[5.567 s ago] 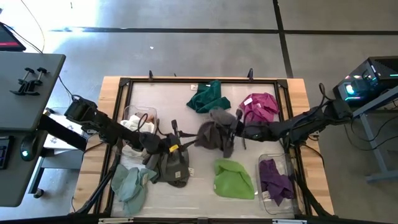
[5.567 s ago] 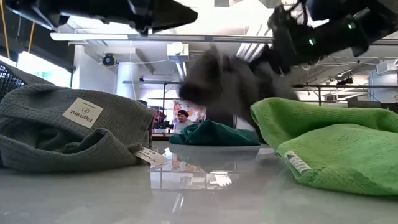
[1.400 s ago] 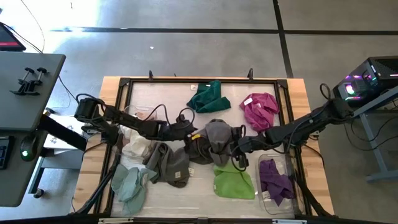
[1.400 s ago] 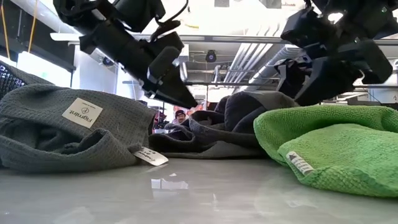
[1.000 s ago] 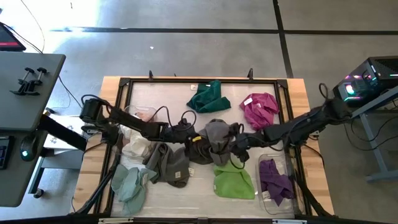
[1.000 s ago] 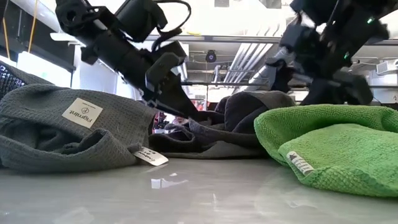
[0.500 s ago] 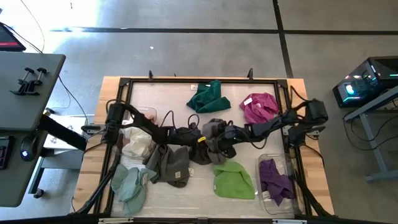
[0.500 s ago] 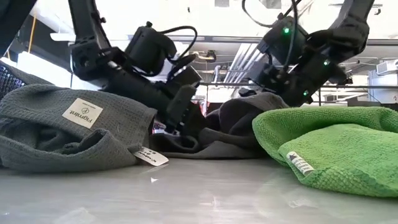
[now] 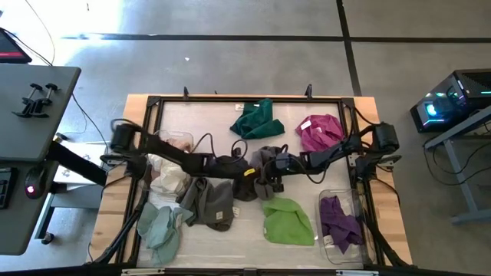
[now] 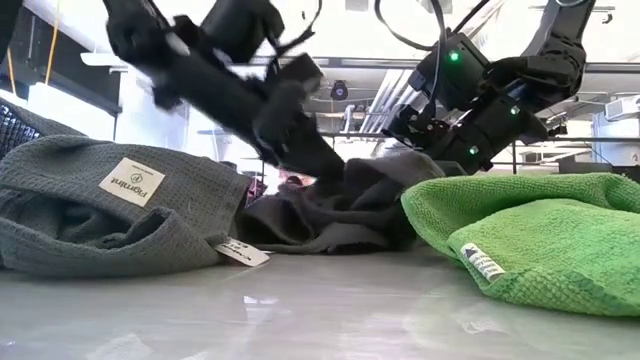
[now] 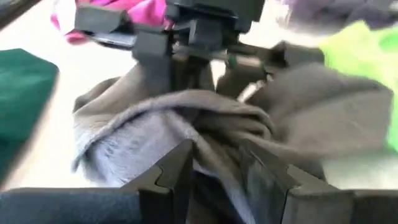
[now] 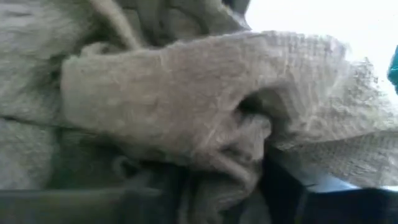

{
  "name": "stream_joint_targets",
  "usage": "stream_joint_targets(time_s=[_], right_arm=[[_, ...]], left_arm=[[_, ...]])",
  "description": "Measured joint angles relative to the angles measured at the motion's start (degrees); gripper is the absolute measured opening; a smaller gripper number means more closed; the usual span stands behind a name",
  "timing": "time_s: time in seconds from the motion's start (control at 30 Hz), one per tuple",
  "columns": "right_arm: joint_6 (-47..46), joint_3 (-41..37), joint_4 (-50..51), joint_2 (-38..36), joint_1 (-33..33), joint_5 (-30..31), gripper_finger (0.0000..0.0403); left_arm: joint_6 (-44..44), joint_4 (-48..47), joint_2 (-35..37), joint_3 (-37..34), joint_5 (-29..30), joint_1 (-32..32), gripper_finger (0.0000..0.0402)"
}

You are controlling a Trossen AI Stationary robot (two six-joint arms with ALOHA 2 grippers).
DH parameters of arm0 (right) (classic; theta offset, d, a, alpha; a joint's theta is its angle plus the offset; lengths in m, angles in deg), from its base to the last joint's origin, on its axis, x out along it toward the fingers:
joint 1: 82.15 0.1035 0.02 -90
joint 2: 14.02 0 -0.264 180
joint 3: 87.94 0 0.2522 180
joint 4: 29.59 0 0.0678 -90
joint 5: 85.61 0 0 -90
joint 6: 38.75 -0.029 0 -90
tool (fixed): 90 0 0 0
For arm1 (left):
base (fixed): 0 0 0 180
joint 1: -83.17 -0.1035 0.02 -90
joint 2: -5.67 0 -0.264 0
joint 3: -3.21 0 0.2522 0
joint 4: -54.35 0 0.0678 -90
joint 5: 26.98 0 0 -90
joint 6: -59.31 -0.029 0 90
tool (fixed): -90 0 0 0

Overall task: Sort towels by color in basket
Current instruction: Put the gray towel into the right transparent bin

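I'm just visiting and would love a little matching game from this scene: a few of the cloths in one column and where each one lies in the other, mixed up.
Things:
1. dark green towel
2. purple towel
3. lime green towel
4. dark grey towel

Places:
A. in the clear bin at the table's right front corner
B. mid-table, between the two grippers
C. far side of the table, beside the magenta towel
D. near edge, left of the clear bin

Pairs: 1-C, 2-A, 3-D, 4-B

Grey towel (image 10: 340, 205) nubbly matt cloth; table (image 10: 300, 310) glossy smooth.
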Motion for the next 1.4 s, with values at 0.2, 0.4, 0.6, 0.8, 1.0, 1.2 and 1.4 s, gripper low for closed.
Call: stream_joint_targets(time_s=[0.2,0.4,0.6,0.8,1.0,1.2,1.4], right_arm=[[-1.7,0.2,0.4,-0.6,0.1,1.0,0.0035],[-2.9,3.3,12.2,-8.2,1.7,9.9,0.0035],[-7.0,12.8,36.6,-18.6,7.5,22.9,0.0035],[-20.5,29.5,64.0,-21.7,15.9,25.5,0.0035],[-50.3,45.7,94.6,-20.0,26.4,22.3,0.0035],[-84.5,54.5,115.3,-18.0,38.4,7.6,0.0035],[-95.5,53.5,114.9,-16.9,47.9,-5.6,0.0035]], left_arm=[[3.1,-23.5,10.1,-0.1,12.0,4.1,0.0119],[11.9,-36.6,11.6,-0.2,26.2,8.4,0.0119],[18.6,-42.7,11.0,-0.2,39.0,11.3,0.0119],[19.7,-44.4,11.0,-0.2,42.0,11.8,0.0119],[19.6,-44.6,11.0,-0.2,42.5,11.8,0.0119],[17.2,-44.5,11.0,-0.2,42.9,11.8,0.0119],[15.9,-44.0,11.0,-0.3,44.1,11.8,0.0119]])
